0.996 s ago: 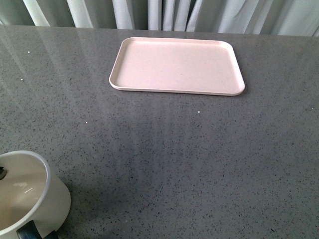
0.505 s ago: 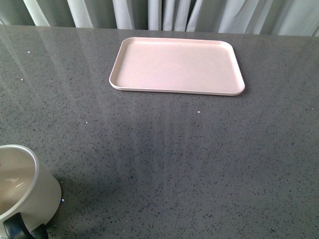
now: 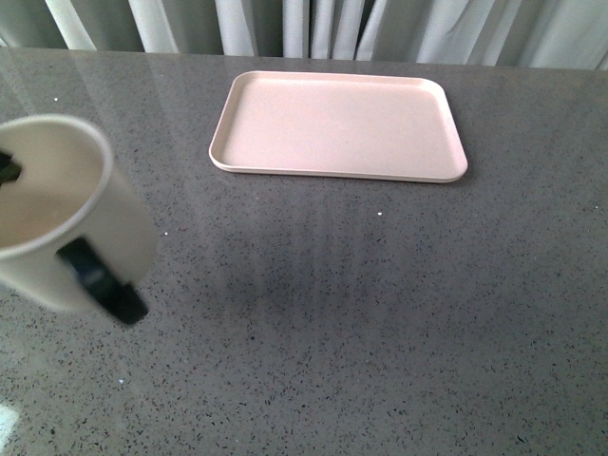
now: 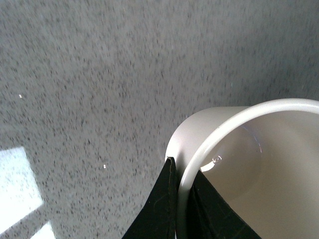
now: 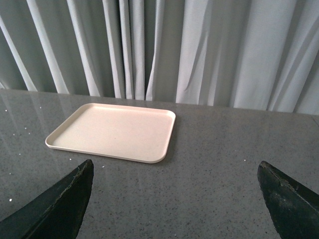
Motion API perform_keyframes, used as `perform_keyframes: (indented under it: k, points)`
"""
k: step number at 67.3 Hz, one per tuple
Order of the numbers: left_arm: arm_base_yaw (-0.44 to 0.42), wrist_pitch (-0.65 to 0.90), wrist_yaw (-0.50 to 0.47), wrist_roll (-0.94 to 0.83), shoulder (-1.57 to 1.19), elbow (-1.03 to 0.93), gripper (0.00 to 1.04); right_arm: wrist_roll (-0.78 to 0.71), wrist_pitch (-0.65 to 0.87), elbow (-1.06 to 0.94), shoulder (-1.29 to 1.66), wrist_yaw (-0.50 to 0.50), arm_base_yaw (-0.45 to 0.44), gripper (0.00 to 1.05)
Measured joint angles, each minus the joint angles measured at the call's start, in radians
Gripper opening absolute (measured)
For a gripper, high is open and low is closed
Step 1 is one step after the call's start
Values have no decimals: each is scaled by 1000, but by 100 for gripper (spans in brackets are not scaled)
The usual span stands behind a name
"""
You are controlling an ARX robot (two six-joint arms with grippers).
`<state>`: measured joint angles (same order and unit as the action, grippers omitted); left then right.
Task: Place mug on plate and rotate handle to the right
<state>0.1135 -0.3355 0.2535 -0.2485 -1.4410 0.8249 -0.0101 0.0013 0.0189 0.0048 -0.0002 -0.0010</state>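
Observation:
The white mug (image 3: 106, 220) hangs tilted above the table at the near left, its mouth facing the camera. Its black handle (image 3: 100, 280) points down toward the near right. The smiley face is hidden. My left gripper (image 4: 180, 167) is shut on the mug's rim (image 4: 219, 134), one finger inside and one outside the wall. The pale pink plate (image 3: 337, 123) lies empty at the far middle of the table, well away from the mug. It also shows in the right wrist view (image 5: 112, 132). My right gripper (image 5: 174, 199) is open and empty above the table, short of the plate.
The grey speckled table (image 3: 380, 313) runs across the whole front view. Pale curtains (image 5: 199, 50) hang behind its far edge, just beyond the plate. A bright patch of light (image 4: 15, 189) lies on the table under the left gripper.
The mug has risen from the near left corner of the table and now hangs higher and tilted. Its handle has come into fuller view. The plate has not moved.

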Motion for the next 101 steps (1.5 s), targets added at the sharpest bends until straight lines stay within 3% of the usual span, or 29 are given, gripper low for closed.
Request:
perform_keyframes:
  k: [20,37,59,66,101]
  points:
    - [167,3,-45,142,-302,346,2,0,0,0,0,0,0,96]
    - [245,-54,-77,207,-540,675,2,0,0,0,0,0,0,96]
    - [253,-59,-74,219,-557,718,2,0,0,0,0,0,0,96]
    - [259,-228,-119,171,-608,829,2,0,0,0,0,0,0,96]
    - [303,-596,-72,118,-1139,1680,2,0,0,0,0,0,0,96]
